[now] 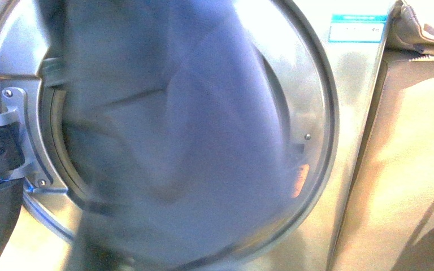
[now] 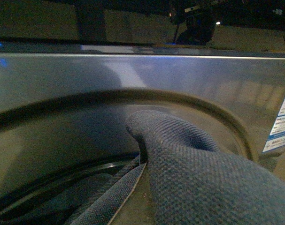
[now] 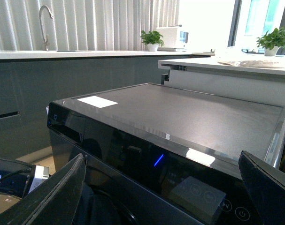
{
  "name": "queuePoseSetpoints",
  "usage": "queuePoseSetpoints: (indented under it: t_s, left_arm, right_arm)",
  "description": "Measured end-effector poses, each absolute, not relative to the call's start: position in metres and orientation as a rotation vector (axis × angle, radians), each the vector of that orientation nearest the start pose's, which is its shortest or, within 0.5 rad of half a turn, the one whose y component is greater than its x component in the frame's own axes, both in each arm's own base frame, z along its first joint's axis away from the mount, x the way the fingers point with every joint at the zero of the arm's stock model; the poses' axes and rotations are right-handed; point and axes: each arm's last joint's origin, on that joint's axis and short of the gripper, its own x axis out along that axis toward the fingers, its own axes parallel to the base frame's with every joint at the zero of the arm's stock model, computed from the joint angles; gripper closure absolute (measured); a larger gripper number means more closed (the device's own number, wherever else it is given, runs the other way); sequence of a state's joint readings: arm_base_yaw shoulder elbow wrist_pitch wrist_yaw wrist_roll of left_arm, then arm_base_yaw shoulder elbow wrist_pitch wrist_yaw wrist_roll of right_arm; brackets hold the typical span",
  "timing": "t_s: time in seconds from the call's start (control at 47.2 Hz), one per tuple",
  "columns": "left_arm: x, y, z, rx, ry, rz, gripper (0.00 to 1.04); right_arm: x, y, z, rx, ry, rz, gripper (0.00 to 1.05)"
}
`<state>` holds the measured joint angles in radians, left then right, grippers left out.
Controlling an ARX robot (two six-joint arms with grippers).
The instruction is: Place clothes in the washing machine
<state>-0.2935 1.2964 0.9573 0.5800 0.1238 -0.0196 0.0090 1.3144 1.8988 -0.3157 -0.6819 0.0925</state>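
We're seeing the clothes [image 1: 169,141] hanging top-to-bottom across the washing machine [image 1: 350,84] porthole, drum directly behind. The left gripper is nearest but sitting buried in fabric, so we can't tell its state. The right gripper [image 3: 162,161] is hovering spread wide by the control panel.

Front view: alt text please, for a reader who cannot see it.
A blurred navy-blue garment hangs across the round porthole of a silver-grey washing machine, hiding most of the opening. A blue-white label sits on the machine's upper right, with a beige panel beside it.

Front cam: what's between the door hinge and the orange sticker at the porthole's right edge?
The navy garment, blurred, covers the stretch from hinge to sticker; front view shows it.
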Motion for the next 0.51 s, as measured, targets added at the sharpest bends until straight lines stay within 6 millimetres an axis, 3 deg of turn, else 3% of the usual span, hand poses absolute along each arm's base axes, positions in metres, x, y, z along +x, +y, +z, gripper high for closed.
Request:
queuePoseSetpoints:
  t_s: [0.508]
  left_arm:
    - [0.272, -0.097, 0.307, -0.029, -0.155, -0.454, 1.0]
  right_arm:
    - [0.211, 0.02, 0.568, -0.002, -0.227, 0.698, 0.08]
